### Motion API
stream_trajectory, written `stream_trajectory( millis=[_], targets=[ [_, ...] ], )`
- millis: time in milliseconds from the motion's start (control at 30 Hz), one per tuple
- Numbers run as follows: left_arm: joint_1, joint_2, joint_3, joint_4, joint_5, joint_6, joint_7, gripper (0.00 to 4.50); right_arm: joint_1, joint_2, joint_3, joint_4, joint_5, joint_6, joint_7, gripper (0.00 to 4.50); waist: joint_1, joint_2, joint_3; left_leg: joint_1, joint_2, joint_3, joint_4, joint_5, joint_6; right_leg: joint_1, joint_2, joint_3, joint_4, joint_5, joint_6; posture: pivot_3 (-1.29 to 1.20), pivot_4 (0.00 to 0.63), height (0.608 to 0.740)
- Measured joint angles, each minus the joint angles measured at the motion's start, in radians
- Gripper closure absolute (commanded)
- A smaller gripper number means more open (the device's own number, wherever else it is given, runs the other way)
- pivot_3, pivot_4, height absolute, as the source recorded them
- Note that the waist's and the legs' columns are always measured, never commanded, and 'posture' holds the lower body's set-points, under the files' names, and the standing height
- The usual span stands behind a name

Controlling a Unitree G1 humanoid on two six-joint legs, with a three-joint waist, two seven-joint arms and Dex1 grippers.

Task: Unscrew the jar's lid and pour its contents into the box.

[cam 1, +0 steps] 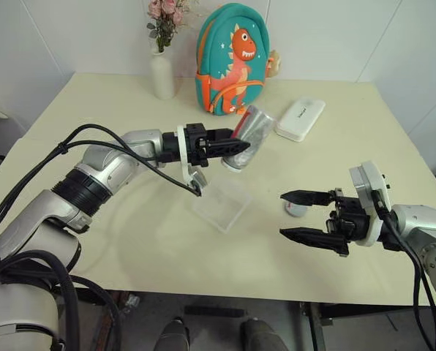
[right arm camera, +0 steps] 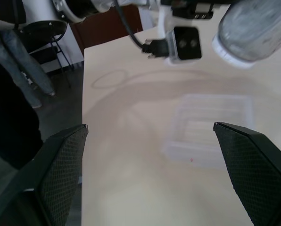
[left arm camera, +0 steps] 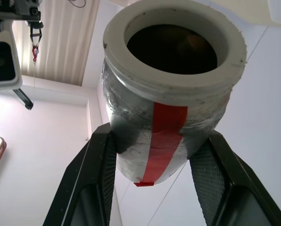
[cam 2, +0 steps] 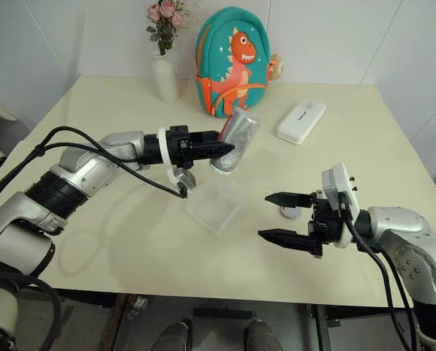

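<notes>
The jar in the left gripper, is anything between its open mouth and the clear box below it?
Nothing visible. The jar, lid off, is held tilted in the left gripper with its mouth over the box; only air lies between.

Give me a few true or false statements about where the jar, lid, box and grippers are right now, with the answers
1. The left gripper holds the jar. True.
2. The lid is still screwed onto the jar. False: the jar's mouth is open and the lid lies on the table near the right gripper.
3. The jar is tilted mouth-down above the box. True.
4. The right gripper is shut on the lid. False: its jaws are wide open and hold nothing.
5. The box sits beside the vase. False: it sits mid-table, well in front of it.
</notes>
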Motion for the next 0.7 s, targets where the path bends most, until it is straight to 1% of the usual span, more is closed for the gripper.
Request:
stream_trajectory(
  millis=[133,300,467,700],
  targets=[
    [-0.003,-0.003,-0.021,0.013,0.024,0.067,0.087,2.61,0.041,-0.035,-0.073,0.002,0.008,0.006,0.013,0.01,0.000,0.000,0.000,0.000,0.000,0.000,0.000,0.000,0.000,0.000,0.000,0.000,0.000,0.000,0.000,0.00,0.150,0.740],
    [0.011,-0.015,-0.029,0.000,0.019,0.081,0.143,2.61,0.049,-0.033,-0.098,0.002,0.023,0.009,-0.006,0.01,-0.003,0.000,0.000,0.001,0.000,0.000,0.000,0.000,0.000,0.000,0.000,0.000,0.002,0.000,0.000,0.00,0.150,0.740],
    [0.079,0.000,-0.033,-0.044,0.017,0.087,0.146,2.61,0.069,-0.030,-0.109,0.003,0.023,-0.018,-0.005,0.01,-0.002,0.000,0.000,0.001,0.000,0.000,0.000,0.000,-0.001,0.000,0.000,0.000,0.002,0.000,0.000,0.00,0.150,0.740],
    [0.091,0.013,-0.033,-0.042,0.016,0.105,0.136,2.61,0.095,-0.030,-0.109,0.009,0.021,-0.052,-0.001,0.01,-0.002,0.000,0.000,0.001,0.000,0.000,0.001,0.000,-0.001,0.000,0.000,0.000,0.002,0.000,0.000,0.00,0.150,0.740]
  ],
)
